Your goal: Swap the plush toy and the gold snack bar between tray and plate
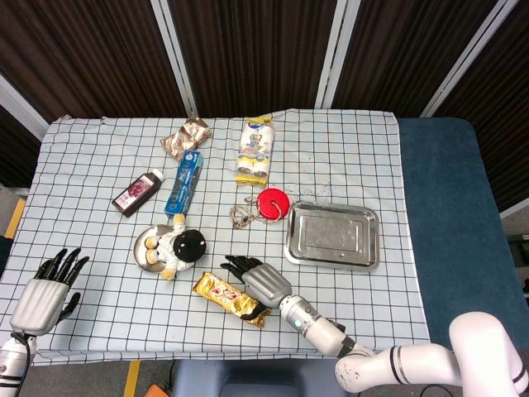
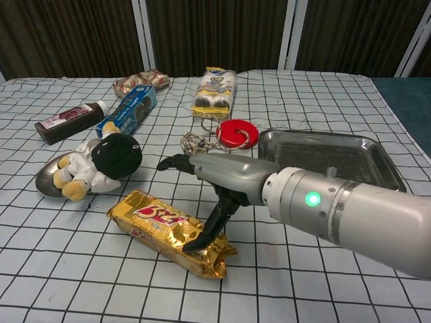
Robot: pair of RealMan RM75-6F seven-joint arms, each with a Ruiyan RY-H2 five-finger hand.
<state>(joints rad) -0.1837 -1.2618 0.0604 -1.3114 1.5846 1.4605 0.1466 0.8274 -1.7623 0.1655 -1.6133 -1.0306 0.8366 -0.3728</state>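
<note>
The gold snack bar (image 1: 230, 298) (image 2: 168, 232) lies on the checked cloth near the front edge, off both dishes. My right hand (image 1: 256, 279) (image 2: 222, 178) hovers just over its right end with fingers spread; one finger (image 2: 209, 225) points down and touches the wrapper, gripping nothing. The black-and-white plush toy (image 1: 178, 248) (image 2: 101, 161) lies across the small round metal plate (image 1: 142, 252) (image 2: 44, 183), left of that hand. The steel tray (image 1: 332, 256) (image 2: 377, 161) to the right holds nothing. My left hand (image 1: 50, 289) rests open at the front left corner, far from everything.
At the back lie a dark bottle (image 1: 138, 193), a blue box (image 1: 183, 182), a brown snack bag (image 1: 185, 136) and a yellow-white packet (image 1: 254, 149). A red disc (image 1: 274, 203) with a cord (image 1: 242, 215) sits just left of the tray.
</note>
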